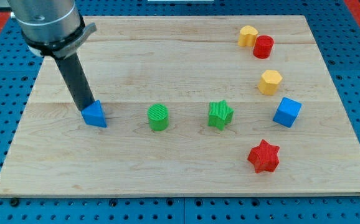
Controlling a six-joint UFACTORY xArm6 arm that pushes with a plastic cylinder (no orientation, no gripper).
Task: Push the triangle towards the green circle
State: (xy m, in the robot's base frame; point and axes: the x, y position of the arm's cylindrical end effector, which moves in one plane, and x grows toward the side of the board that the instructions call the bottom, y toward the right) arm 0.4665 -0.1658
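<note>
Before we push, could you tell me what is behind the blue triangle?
My tip stands right behind the blue triangle, at its upper-left edge. Whether they touch is hidden.

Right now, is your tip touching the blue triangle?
Touching. In the camera view my tip sits against the upper left edge of the blue triangle, no board showing between them. The green circle lies to the view's right.

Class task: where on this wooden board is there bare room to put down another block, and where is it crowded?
Free: the strip along the view's bottom, below the blue triangle and green circle; also the top middle. Crowded: the view's right, around the yellow blocks, red cylinder, blue cube.
</note>
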